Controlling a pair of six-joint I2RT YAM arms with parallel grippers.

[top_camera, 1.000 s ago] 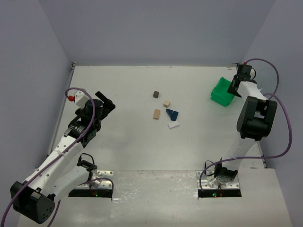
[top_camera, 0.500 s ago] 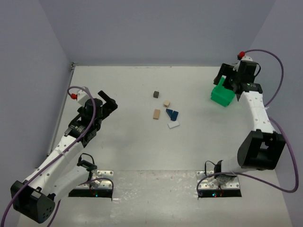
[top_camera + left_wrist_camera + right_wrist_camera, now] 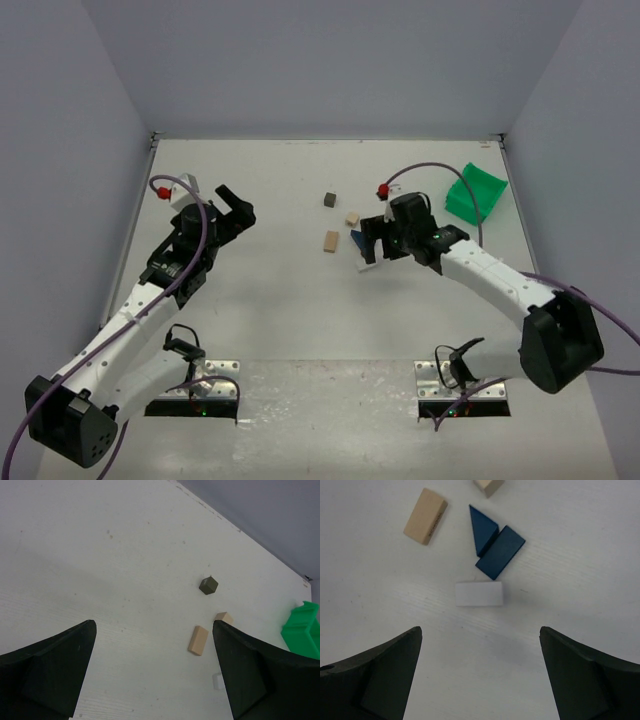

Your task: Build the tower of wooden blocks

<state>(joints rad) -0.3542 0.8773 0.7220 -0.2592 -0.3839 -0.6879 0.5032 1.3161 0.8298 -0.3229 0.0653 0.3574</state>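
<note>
- No wood block tower is built yet; blocks (image 3: 331, 241) are scattered, unstacked, mid-frame on the table (image 3: 270, 320).
- Right tool (image 3: 479, 630) is held wide open, empty, over the white block (image 3: 479, 593).
- Left tool (image 3: 154, 624) is held wide open, empty, at frame left.
- All stacking is left.

Open desk (image 3: 280, 300) all round; one tight spot.
Blue wedge (image 3: 482, 526) touches blue slab (image 3: 501, 551), leaving no gap between them; white block (image 3: 479, 593) lies just beside; green bin (image 3: 474, 195) stands well apart.
</note>
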